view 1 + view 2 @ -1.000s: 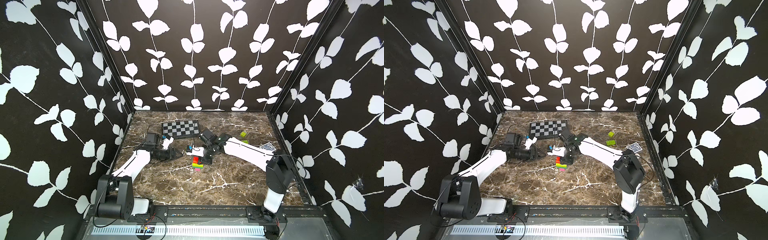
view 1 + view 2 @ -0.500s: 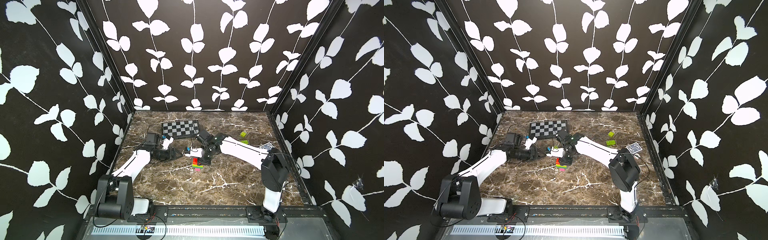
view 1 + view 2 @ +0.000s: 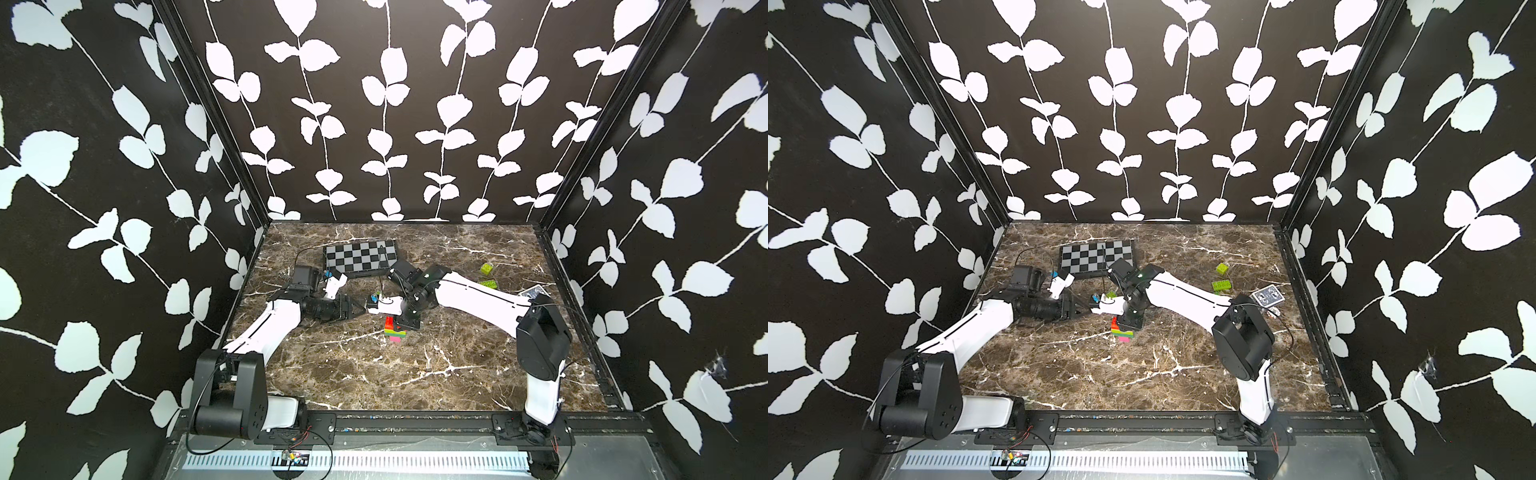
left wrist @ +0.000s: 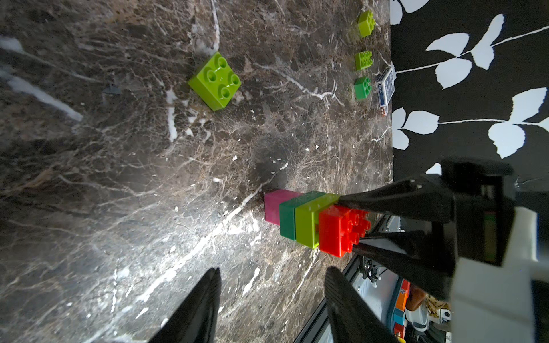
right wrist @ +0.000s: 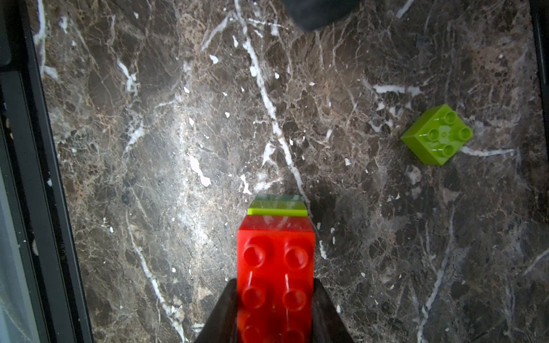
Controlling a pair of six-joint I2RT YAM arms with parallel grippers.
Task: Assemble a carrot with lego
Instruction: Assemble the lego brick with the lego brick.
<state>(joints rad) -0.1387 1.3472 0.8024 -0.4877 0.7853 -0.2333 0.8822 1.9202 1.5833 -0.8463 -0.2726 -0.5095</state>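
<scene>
The carrot (image 3: 394,330) stands upright near the middle of the worktop (image 3: 374,374), in front of the chequered board (image 3: 359,257). It is a four-layer stack: pink at the bottom, then dark green, then lime, with a red brick (image 5: 275,267) on top, studs facing up. The pink layer sits at the marble surface, though I cannot tell whether it rests there fully.

The right gripper (image 5: 274,311) reaches down from above. Its jaws are clenched on the two long sides of the red brick, so it grasps the carrot by its top layer.

The left gripper (image 4: 271,285) slants down, pointing at the stack from the side, near it but not touching. Its jaws are released and spread, with only bare marble between them.

A loose lime brick (image 4: 214,80) with four studs lies flat on the worktop near the stack, behind it towards the board.

Well apart, by the right-hand wall, lie three more pieces:
- a small lime block (image 3: 486,269)
- a flat green plate (image 3: 489,284)
- a dark green block (image 4: 362,87), seen only from the left wrist

A blue card deck (image 3: 532,292) lies just beside them, against the wall
</scene>
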